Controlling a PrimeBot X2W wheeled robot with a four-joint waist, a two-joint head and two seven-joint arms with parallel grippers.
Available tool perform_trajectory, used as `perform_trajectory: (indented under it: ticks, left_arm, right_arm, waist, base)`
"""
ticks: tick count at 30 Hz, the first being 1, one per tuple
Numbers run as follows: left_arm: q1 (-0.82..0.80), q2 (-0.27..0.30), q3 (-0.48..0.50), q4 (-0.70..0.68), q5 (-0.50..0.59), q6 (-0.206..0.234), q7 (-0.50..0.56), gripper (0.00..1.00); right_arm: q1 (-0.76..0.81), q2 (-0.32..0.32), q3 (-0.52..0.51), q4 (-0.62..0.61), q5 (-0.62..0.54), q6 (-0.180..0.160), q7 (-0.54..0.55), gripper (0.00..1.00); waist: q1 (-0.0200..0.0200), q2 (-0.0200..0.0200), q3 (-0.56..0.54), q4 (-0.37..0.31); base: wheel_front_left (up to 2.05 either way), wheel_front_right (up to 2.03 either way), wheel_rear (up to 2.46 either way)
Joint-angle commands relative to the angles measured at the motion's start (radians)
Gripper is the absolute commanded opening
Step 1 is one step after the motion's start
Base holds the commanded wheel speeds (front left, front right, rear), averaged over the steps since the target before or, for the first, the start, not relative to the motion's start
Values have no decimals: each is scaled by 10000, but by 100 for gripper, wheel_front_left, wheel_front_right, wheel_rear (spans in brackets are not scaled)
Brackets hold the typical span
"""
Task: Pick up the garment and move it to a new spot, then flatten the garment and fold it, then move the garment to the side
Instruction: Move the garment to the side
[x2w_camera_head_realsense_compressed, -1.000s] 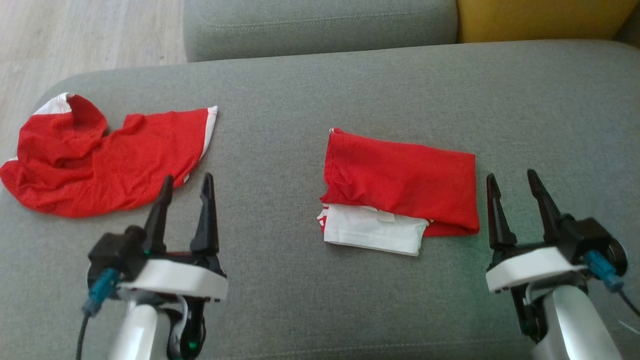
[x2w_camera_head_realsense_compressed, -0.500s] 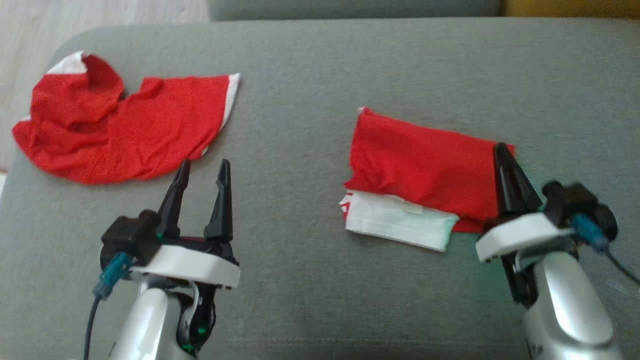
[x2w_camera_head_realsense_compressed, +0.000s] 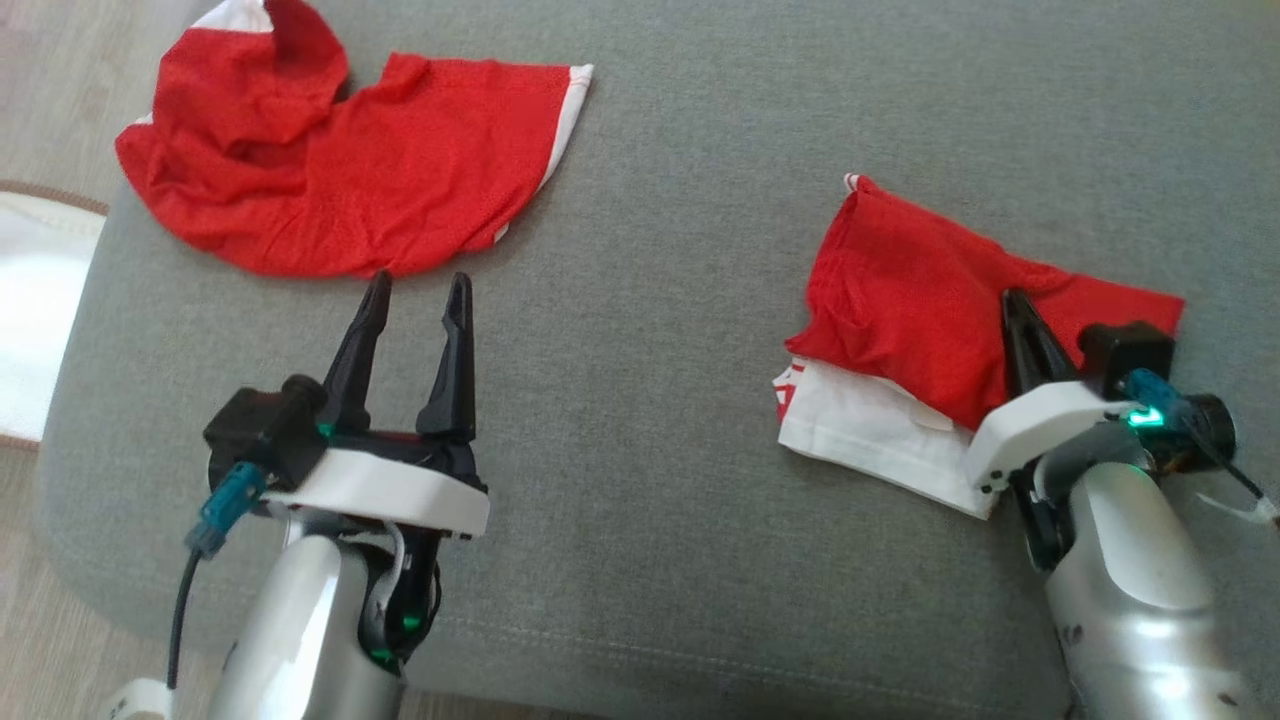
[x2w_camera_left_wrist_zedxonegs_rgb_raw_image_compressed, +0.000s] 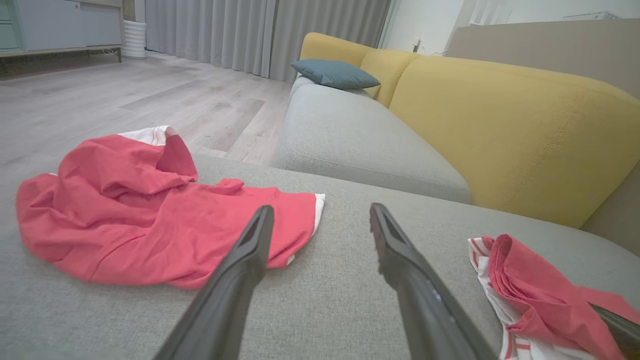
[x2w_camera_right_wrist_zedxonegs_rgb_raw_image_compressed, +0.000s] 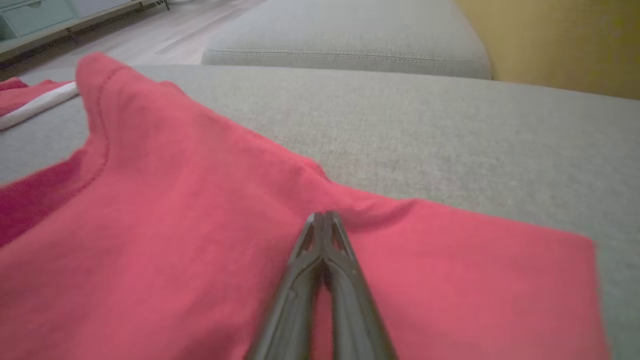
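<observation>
On cushion (x2w_camera_head_realsense_compressed: 680, 400): crumpled garment (x2w_camera_head_realsense_compressed: 350, 170) left, folded garment (x2w_camera_head_realsense_compressed: 900, 290) right.

Two pale arms ending in dark, tapered fingers

The left gripper (x2w_camera_head_realsense_compressed: 420, 285) and the right gripper (x2w_camera_head_realsense_compressed: 1015, 300) each had long black pointed fingers (x2w_camera_head_realsense_compressed: 362, 340) on a white plate (x2w_camera_head_realsense_compressed: 380, 495), a teal connector (x2w_camera_head_realsense_compressed: 222, 505) with a dark cable, small green lights and a silvery forearm (x2w_camera_head_realsense_compressed: 1130, 590).

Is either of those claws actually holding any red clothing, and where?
Left gripper: open, empty. Right gripper: shut, tips pressed on the folded red-and-white garment; whether fabric is pinched cannot be told.
</observation>
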Motion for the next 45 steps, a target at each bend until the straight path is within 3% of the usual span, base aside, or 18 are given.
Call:
perform_trajectory:
  ticks: [1,9,26,35,43,44,45]
  left_arm:
    - [-308,83,300,-301,-47,40,-53,100]
    - [-366,83,167,-246,-142,78,-53,100]
    - [-324,83,221,-173,-206,166,-53,100]
    - [-41,83,472,-184,-99,134,-53,100]
    - [152,83,582,-310,-7,135,-53,100]
    - [180,83,581,-296,6,145,-53,100]
    - [210,83,578,-276,12,149,-53,100]
  right_arm:
    - [-416,21,454,-14,117,65,-271,0]
    - [-805,21,1970,323,834,65,-792,0]
    - [-880,22,4900,430,2406,65,-872,0]
    - [-473,-44,3556,-581,2274,65,-874,0]
    - [525,-402,2258,-2185,1620,65,-875,0]
    - [691,-403,2110,-2420,1530,65,-875,20]
    - [865,-393,1962,-2649,1463,65,-875,64]
  waist:
    - [-1,0,59,67]
    - [-1,0,65,180]
    - [-1,0,-85,269]
    - [-1,0,-975,-593]
    - [-1,0,-1500,-1475]
    - [-1,0,-1542,-1565]
    - [-1,0,-1583,-1650]
  base:
    - [0,0,0]
    - [0,0,0]
    - [0,0,0]
    - [0,0,0]
    - [0,0,0]
    - [0,0,0]
    - [0,0,0]
